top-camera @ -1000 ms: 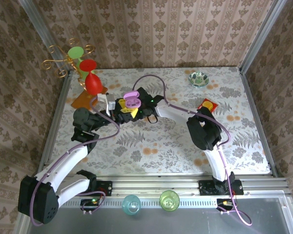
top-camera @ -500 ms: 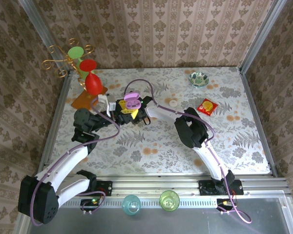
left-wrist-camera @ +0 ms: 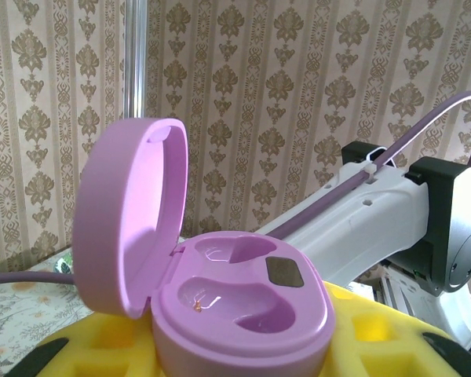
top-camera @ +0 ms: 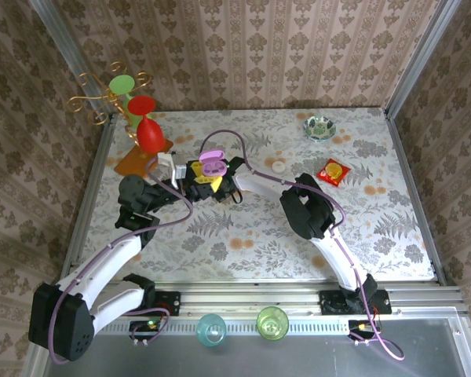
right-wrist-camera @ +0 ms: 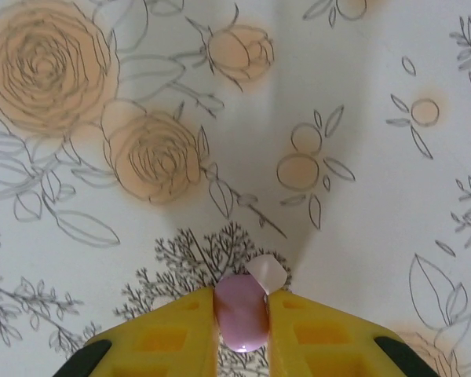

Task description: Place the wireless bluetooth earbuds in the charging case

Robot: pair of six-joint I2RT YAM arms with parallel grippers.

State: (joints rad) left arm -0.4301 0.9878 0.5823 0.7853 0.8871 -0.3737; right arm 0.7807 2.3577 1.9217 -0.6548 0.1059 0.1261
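Earbud (right-wrist-camera: 240, 322) in right gripper (right-wrist-camera: 242, 308), case (left-wrist-camera: 243, 302) in left gripper (left-wrist-camera: 234, 349)

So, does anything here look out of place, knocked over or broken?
Nothing looks spilled or broken. The lilac charging case sits open in the left gripper, both hollows empty, while the right gripper pinches one lilac earbud over the table. Only a red packet lies a little askew, towards the far right.

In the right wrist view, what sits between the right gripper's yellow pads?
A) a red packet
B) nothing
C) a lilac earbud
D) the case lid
C: the right gripper has its pads pressed on both sides of a small lilac earbud, above the floral tablecloth.
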